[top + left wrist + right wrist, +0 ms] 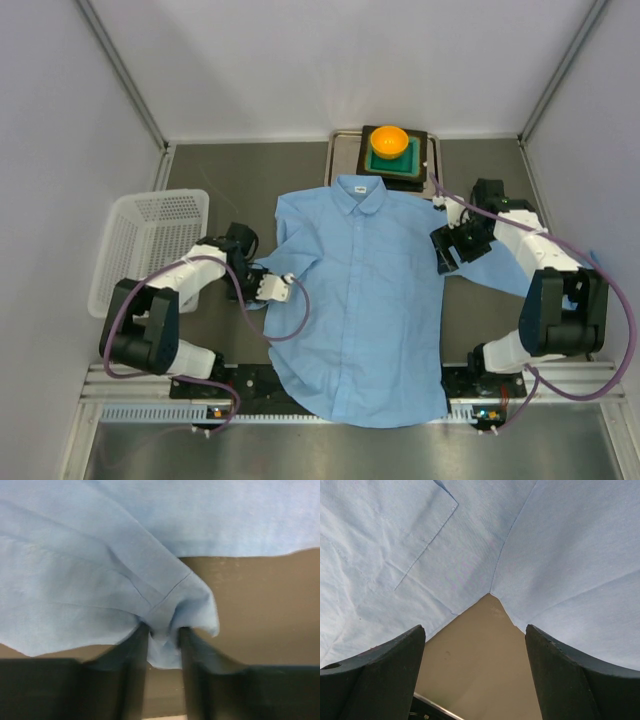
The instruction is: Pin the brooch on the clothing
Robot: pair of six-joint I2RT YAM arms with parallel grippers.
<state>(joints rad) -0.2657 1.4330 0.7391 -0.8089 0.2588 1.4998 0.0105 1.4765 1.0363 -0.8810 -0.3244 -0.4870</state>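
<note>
The light blue shirt (360,300) lies flat, front up, collar toward the back. My left gripper (283,288) is at its left side, shut on a bunched fold of the sleeve fabric; the left wrist view shows the cloth (100,555) pinched between the dark fingers (162,630). My right gripper (443,250) is open and empty at the shirt's right edge. The right wrist view shows it (474,628) just above bare table, facing the notch where the sleeve meets the body of the shirt (545,555). The brooch is not in view.
An orange bowl (389,141) sits on a green square pad (412,172) on a metal tray (340,150) behind the collar. A white basket (150,240) stands at the left. The shirt's right sleeve runs under the right arm.
</note>
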